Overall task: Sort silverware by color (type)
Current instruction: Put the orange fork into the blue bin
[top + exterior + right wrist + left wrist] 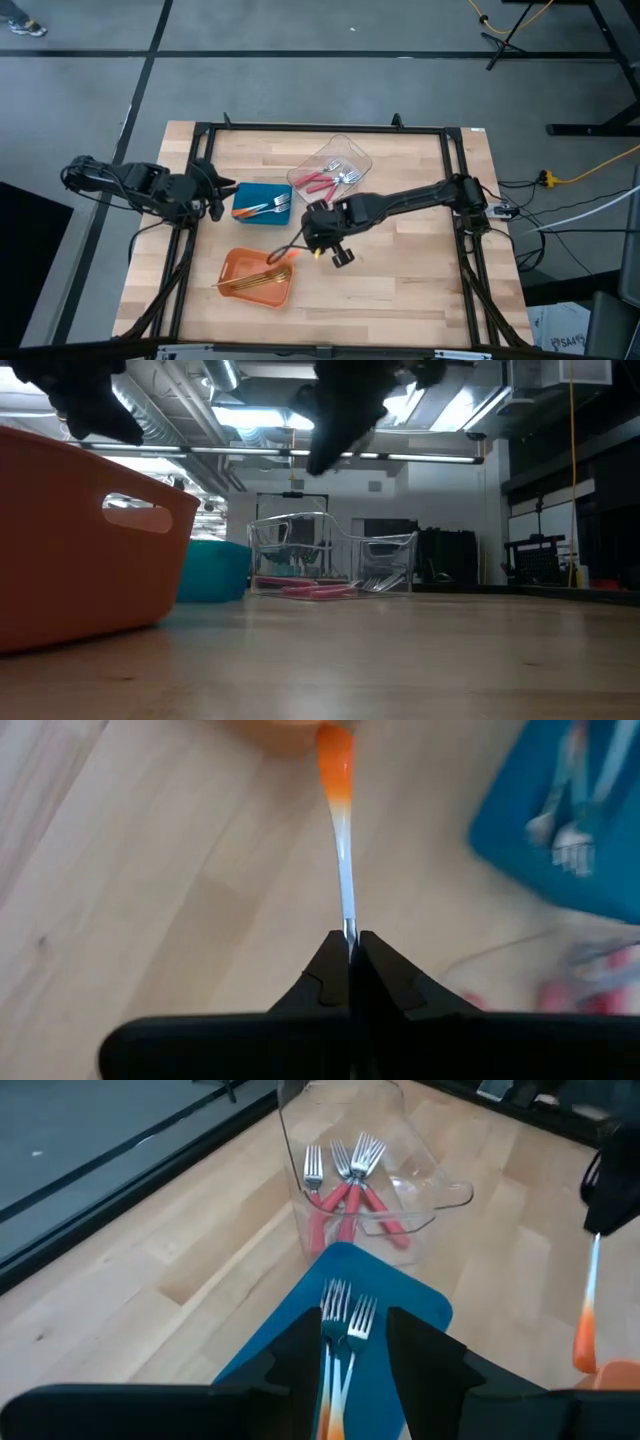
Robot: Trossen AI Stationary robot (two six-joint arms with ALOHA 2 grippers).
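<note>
My right gripper (pixel 350 935) hangs above the table's middle, shut on a fork with an orange handle (pixel 340 810), between the orange container (pixel 236 262) and the blue container (pixel 247 192). Gold forks (pixel 255 283) lie in the orange container. Orange-handled forks (pixel 340 1335) lie in the blue container, and my left gripper (pixel 350 1330) stands open at that container's left end, its fingers apart above them. Red-handled forks (pixel 345 1200) lie in the clear container (pixel 350 152) at the far middle. My right gripper pinches the fork's silver end (pixel 349 915) between its two fingertips, coming from above and slanting down. The fingers hide the tines. The fork hangs below the fingers, clear of the table, with its orange handle end (pixel 585 1335) lowest.
The three containers stand close together in the table's left and middle part. Bare wood lies toward the near and right edges. A dark frame (pixel 455 180) runs around the table.
</note>
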